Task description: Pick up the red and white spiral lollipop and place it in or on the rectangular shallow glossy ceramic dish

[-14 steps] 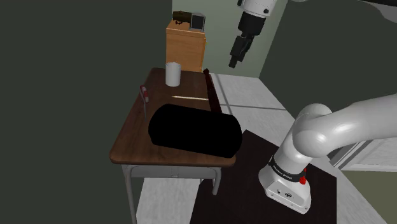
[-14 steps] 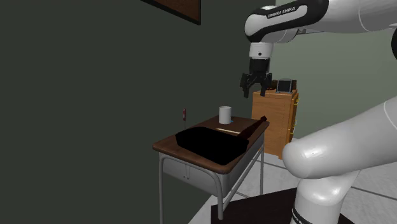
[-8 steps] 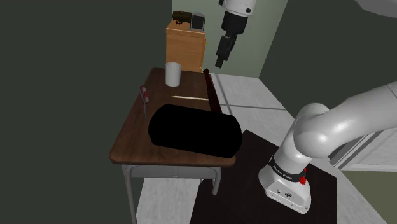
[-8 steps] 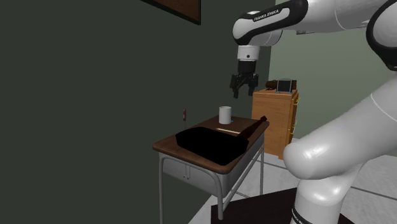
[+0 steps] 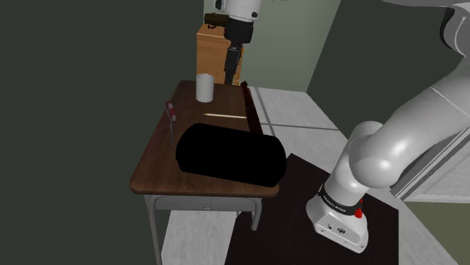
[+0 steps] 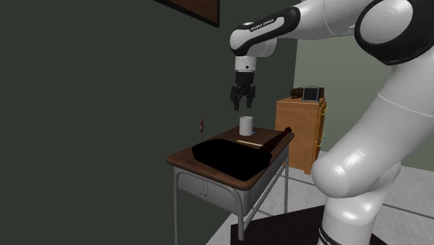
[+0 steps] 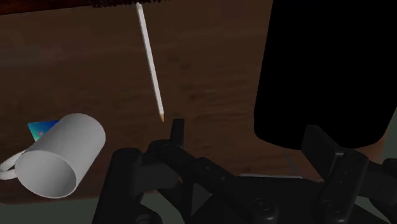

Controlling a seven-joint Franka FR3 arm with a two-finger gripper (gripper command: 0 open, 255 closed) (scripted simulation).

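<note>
**Desk [image 5: 157, 162] Status: Gripper [image 5: 228, 75] Over the Desk**

1. Surfaces. The desk top is smooth, dark brown wood with rounded corners, carried on grey metal legs [image 6: 177, 202]. A dull green wall stands behind it, and an orange-brown wooden cabinet [image 5: 221, 53] stands beyond the far end.
2. Objects. The dish [image 5: 230, 154] is drawn as a flat black, round-cornered block with no surface detail and fills the near half of the desk. A plain white cylindrical mug [image 5: 204, 86] stands at the far end. A thin white pencil [image 7: 151, 60] lies between mug and dish. A long, dark red strip [image 5: 251, 109] runs along the edge at the shoulder view's right.
3. Change. Since 0.5 s ago the gripper has shifted toward the shoulder view's left and come lower. It now hangs above the desk between mug and dish. Its fingers [image 7: 176, 130] stand apart with nothing between them.
4. Task item. The lollipop [image 5: 172, 112] has not moved. It sits at the desk edge on the shoulder view's left, near the dish's far corner and well apart from the gripper. A thin stick extends away from its red-and-white head. Whether the long axis is upright or lies along the edge cannot be told.
</note>
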